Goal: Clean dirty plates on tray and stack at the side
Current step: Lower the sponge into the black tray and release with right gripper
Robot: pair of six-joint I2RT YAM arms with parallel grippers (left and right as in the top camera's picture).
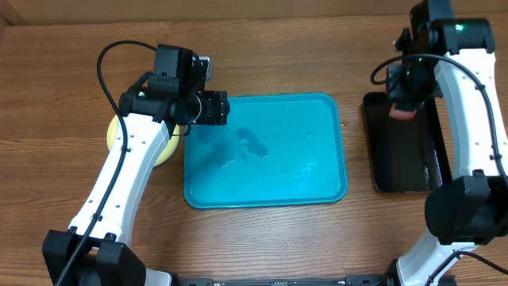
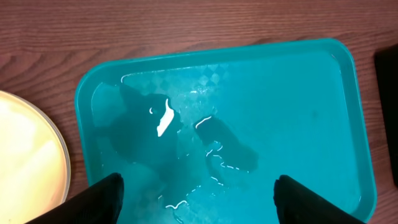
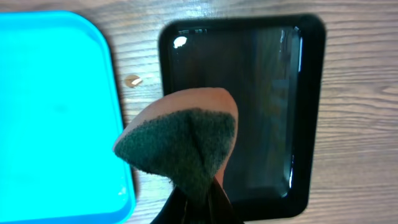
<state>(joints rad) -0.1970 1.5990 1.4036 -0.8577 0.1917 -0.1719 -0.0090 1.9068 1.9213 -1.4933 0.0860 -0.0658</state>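
Note:
The teal tray (image 1: 317, 187) lies in the middle of the table with no plates on it, only wet streaks; it also shows in the left wrist view (image 2: 298, 93) and the right wrist view (image 3: 50, 93). A yellow-green plate (image 1: 116, 131) lies on the table left of the tray, mostly hidden under my left arm; its rim shows in the left wrist view (image 2: 25, 155). My left gripper (image 1: 213, 108) is open and empty above the tray's left end (image 2: 196, 199). My right gripper (image 1: 405, 107) is shut on a folded sponge (image 3: 183, 140) with a green scouring face, held above the black tray.
A narrow glossy black tray (image 1: 381, 159) lies right of the teal tray, also in the right wrist view (image 3: 305, 93). A small crumb (image 3: 132, 80) lies on the wood between the two trays. Bare wooden table surrounds both.

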